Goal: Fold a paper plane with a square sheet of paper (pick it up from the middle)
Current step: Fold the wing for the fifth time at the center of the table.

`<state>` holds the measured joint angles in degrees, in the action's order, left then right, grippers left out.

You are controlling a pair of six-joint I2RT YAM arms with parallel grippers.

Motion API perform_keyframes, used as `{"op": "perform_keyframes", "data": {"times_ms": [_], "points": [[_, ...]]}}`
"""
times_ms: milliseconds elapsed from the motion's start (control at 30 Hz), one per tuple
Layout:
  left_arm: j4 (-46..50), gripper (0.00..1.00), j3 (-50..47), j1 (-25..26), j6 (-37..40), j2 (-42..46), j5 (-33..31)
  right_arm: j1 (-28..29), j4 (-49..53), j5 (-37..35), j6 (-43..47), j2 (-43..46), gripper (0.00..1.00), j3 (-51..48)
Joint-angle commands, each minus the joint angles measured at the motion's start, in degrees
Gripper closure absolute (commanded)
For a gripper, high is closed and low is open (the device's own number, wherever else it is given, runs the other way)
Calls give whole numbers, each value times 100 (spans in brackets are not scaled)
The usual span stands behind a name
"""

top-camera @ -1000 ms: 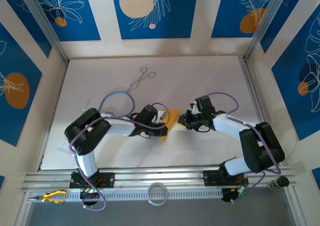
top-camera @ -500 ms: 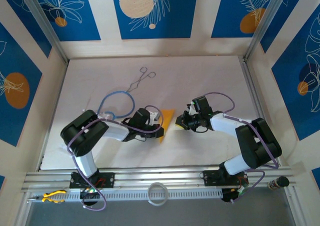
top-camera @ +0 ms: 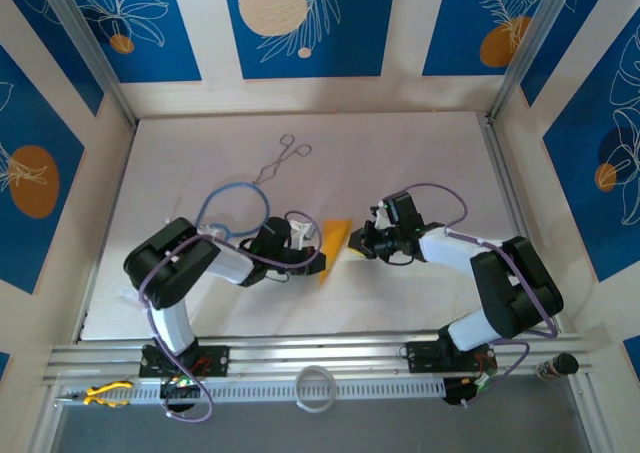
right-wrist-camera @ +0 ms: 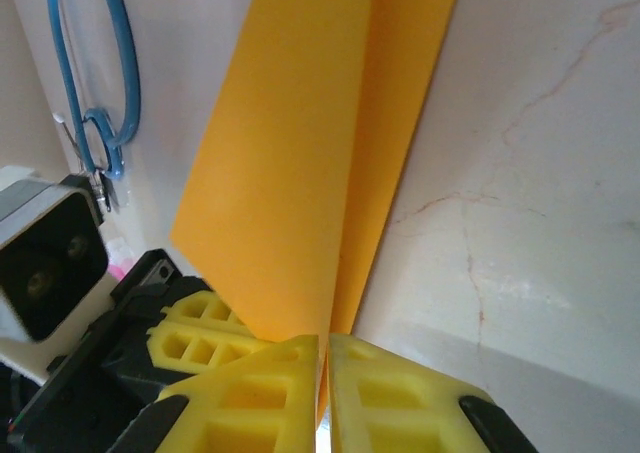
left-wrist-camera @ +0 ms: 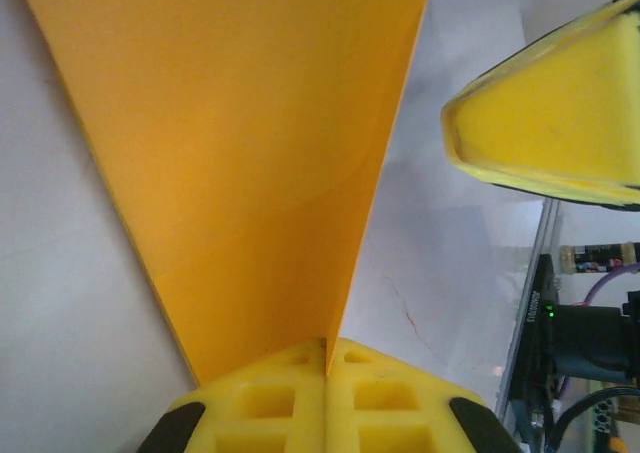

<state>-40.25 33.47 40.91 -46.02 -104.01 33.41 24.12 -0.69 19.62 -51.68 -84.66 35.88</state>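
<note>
- White marbled worktop (top-camera: 420, 163) inside a booth of blue leaf-print panels, with a slotted rail along the near edge.
- Near the middle of the worktop, slightly toward the near edge: the plane (top-camera: 333, 245), an orange-yellow paper dart set between the two arms.
- Already folded into a long narrow triangle, wide end toward the far edge and point toward the near edge.
- From the right wrist, a straight centre crease down the plane (right-wrist-camera: 300, 163), with one layer lapped over the other.
- From the left wrist, a clean flat panel of the plane (left-wrist-camera: 240, 143) with crisp edges.
- Left end effector (top-camera: 314, 261) closed on the plane's narrow end, the paper emerging from between the pressed pads (left-wrist-camera: 326, 358).
- Right end effector (top-camera: 356, 250) still slightly open around the plane from the opposite side, the paper edge lying between its pads (right-wrist-camera: 322, 351).
- Lifted or resting on the worktop: cannot tell.
- Judged well advanced, with the square outline gone and the main long folds in.
- Probably left to do: sharpening the creases, spreading the wings and setting the plane down.
- Well apart from the work: a blue cable (top-camera: 232, 205) toward the left edge and metal forceps (top-camera: 282, 159) toward the far edge.
</note>
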Motion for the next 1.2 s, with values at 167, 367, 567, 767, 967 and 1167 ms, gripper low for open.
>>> {"op": "perform_keyframes", "data": {"times_ms": [167, 367, 567, 767, 967, 1167], "points": [[-875, 100, -59, -154, -567, -614, 694, 100, -170, 161, 174, -61, 89, 141], [-1078, 100, -222, -219, -717, -668, 619, 159, -200, 237, 285, -192, 89, 216], [-577, 100, -149, -217, -642, -501, 524, 322, -189, 188, 529, -421, 90, 471], [-31, 100, 46, -232, -625, -409, 463, 358, -274, 246, 634, -799, 91, 714], [176, 100, 137, -226, -751, -461, 478, 341, -450, 265, 607, -1132, 92, 772], [320, 100, 96, -236, -977, -454, 369, 244, -578, 276, 571, -1186, 92, 720]]}}
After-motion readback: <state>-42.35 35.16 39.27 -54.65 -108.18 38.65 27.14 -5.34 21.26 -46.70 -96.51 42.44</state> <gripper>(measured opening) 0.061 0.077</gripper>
